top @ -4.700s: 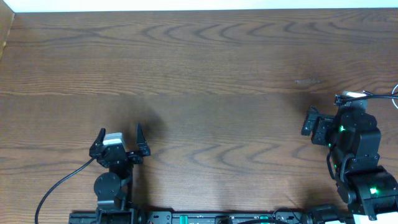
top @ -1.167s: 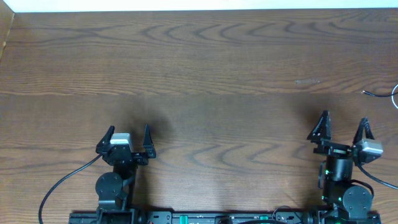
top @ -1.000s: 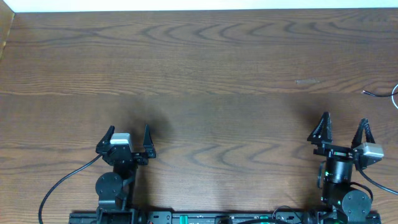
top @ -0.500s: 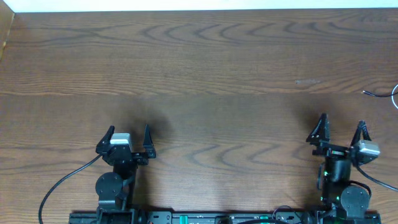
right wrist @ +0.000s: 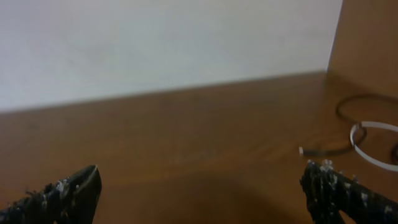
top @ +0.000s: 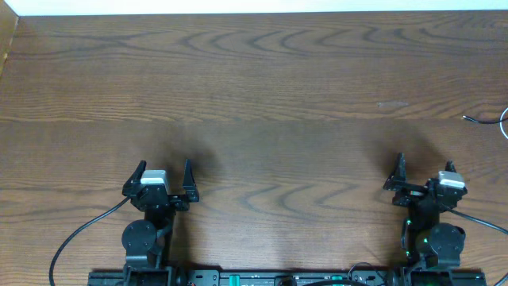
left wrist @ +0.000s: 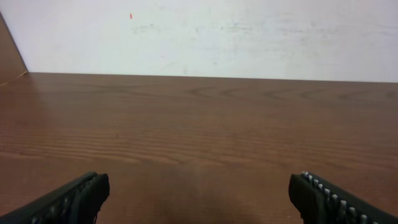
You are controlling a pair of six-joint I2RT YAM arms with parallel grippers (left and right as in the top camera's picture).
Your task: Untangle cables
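A dark brown wood-grain table [top: 262,95] fills the overhead view, its surface matte with long wavy grain. The right gripper [top: 425,163] sits near the front edge with its jaws spread wide and nothing between them. Well apart to its left, along that same edge, the left gripper [top: 164,165] is likewise released and holds nothing. Beyond the right gripper and off to its right, the black cable [right wrist: 367,98] and the white cable [right wrist: 373,129] lie looped on the wood, partly cut off by the frame. Far ahead of the right gripper stands a plain white wall [right wrist: 155,43], with a wooden panel [right wrist: 367,37] rising to its right.
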